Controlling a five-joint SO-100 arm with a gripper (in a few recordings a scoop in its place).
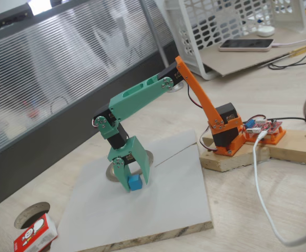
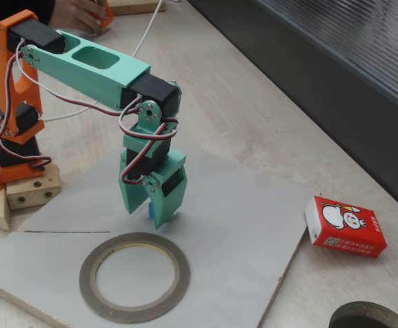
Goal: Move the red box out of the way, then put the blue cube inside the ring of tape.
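While my hand [image 1: 134, 181] straddles blue cube [image 1: 135, 182] on grey board, fingers around it, closure unclear; ring of tape [image 2: 135, 275] at 6 o'clock. Cube light, rigid, slick: pinch flat sides, mid-height.

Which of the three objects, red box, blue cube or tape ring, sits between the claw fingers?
The blue cube; the tape ring and red box lie apart.

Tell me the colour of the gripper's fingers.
Mint green fingers on the gripper, clearest in a fixed view.
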